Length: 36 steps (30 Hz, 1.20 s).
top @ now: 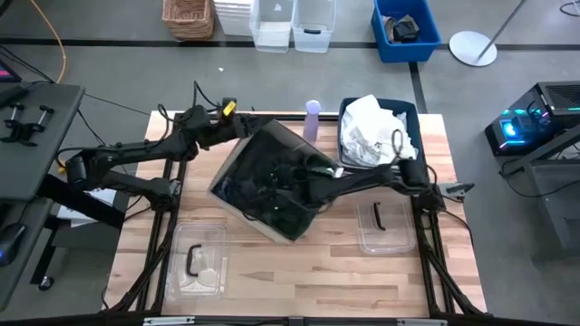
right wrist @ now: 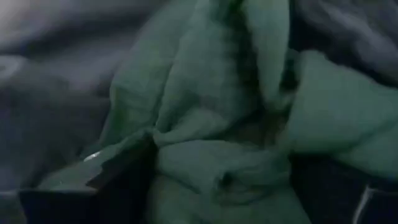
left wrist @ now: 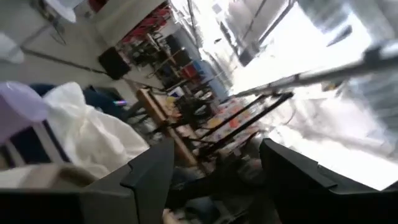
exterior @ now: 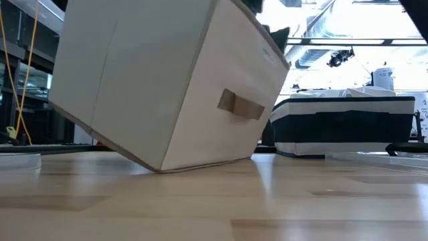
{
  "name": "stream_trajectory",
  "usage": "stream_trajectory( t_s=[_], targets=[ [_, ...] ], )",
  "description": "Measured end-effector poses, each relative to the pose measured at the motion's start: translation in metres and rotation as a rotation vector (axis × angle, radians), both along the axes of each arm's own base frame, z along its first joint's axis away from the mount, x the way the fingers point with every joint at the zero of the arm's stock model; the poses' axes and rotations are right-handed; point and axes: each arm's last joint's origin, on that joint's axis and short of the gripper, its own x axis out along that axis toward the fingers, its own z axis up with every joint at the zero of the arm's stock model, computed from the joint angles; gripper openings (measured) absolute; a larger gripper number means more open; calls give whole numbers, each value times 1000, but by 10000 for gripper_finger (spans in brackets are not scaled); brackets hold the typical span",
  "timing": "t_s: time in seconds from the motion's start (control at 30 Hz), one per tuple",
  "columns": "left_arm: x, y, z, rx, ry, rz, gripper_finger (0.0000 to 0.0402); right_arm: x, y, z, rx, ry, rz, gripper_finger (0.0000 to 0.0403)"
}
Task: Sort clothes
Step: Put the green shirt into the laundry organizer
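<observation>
1. Beige fabric box [top: 268, 181]: cube of stiff woven cloth with flat sides, tipped up on one bottom edge on the pale wood-plank worktop [top: 299, 272]; small tan pull tab on the side facing the low camera [exterior: 239, 105].
2. Dark garments [top: 272, 195]: black and grey soft cloth filling the tilted box's open mouth, crumpled with no set shape.
3. Dark green garment [right wrist: 230, 112]: matte, soft, gathered into deep rounded folds, filling the right wrist view, with grey cloth around it; inside the box.
4. Right pincer [right wrist: 205, 186]: reached down into the box among the dark cloth; dark fingers [right wrist: 93, 180] pressed against the green folds; how far apart, and whether gripping cloth, cannot be told.
5. Left pincer [left wrist: 214, 180]: at the box's far rim, beside the left arm's yellow-tagged wrist; two dark angular fingers [left wrist: 149, 174] spread apart, with nothing seen between them.
6. White garments [top: 373, 131]: thin, wrinkled cloth heaped high in a navy-and-white striped fabric bin [top: 408, 110], rectangular, at the worktop's far right corner, just beside the box.
7. Clear plastic lids, each with a dark handle: one near left [top: 198, 261], one at right [top: 385, 225], lying flat.
8. Pale lilac cylinder [top: 313, 118], upright between box and bin.
</observation>
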Motion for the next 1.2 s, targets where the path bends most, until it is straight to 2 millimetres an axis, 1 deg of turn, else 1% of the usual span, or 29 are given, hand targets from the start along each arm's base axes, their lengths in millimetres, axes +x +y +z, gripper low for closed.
stream_trajectory(
  t_s=[0.07, 0.1, 0.17, 0.23, 0.33, 0.43, 0.53, 0.63, 0.7, 0.77, 0.83, 0.93, 1.03, 1.07, 1.1, 1.13, 1.2],
  targets=[
    [-8, 5, 4, -48, -31, -13, 227, 6, 0, -36, 134, 35, -22, 342],
    [-12, 7, 4, -75, -17, -13, 227, 10, 3, -47, 182, 31, -16, 342],
    [-21, 13, 3, -161, 9, 14, 227, 18, 12, -66, 245, 0, 18, 342],
    [-31, 20, -1, -277, 46, 49, 227, 23, 25, -77, 279, -46, 38, 342],
    [-45, 28, -1, -421, 33, 75, 227, 24, 33, -80, 346, -73, 44, 342],
    [-58, 35, -1, -538, 14, 128, 227, 25, 31, -79, 395, -77, 60, 342],
    [-70, 42, -5, -643, 6, 225, 227, 27, 29, -79, 432, -84, 70, 342],
    [-80, 48, -6, -727, -30, 296, 227, 29, 28, -79, 469, -107, 84, 342],
    [-83, 50, -7, -746, -29, 319, 227, 30, 29, -79, 512, -124, 81, 342],
    [-81, 52, -8, -724, -14, 312, 227, 31, 29, -79, 535, -138, 68, 342],
    [-76, 54, -9, -655, 23, 247, 227, 32, 29, -78, 547, -157, 57, 342],
    [-66, 58, -8, -486, 61, 129, 227, 32, 29, -79, 558, -172, 36, 342],
    [-55, 67, -11, -285, 90, 75, 228, 32, 28, -79, 537, -187, 8, 342],
    [-50, 71, -14, -220, 120, 53, 228, 32, 28, -80, 528, -189, -2, 342],
    [-44, 75, -15, -207, 210, 26, 228, 32, 27, -81, 525, -186, -1, 342],
    [-38, 79, -10, -186, 282, -12, 228, 32, 28, -84, 515, -180, 8, 342],
    [-30, 83, 8, -162, 402, -99, 228, 34, 28, -83, 481, -181, 54, 342]
  ],
)
